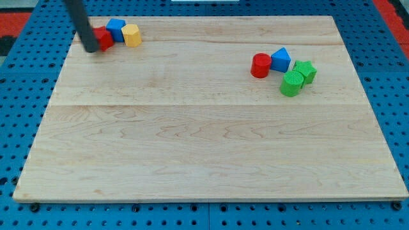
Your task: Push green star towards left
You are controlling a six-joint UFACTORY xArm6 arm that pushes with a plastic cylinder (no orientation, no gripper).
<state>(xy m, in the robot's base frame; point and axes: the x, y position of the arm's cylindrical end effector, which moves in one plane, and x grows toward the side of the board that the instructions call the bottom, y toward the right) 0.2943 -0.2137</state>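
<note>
My tip (91, 48), a bare rod grasping nothing, touches a red block (103, 38) top left. The green star (305, 70) sits far right, touching a green cylinder (292, 84); pushing may drag it along.

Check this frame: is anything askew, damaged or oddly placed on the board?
Nothing looks damaged or spilled. One mismatch: my tip sits at the view's top left against the red block, far from the green star, which lies at the right beside the green cylinder.
</note>
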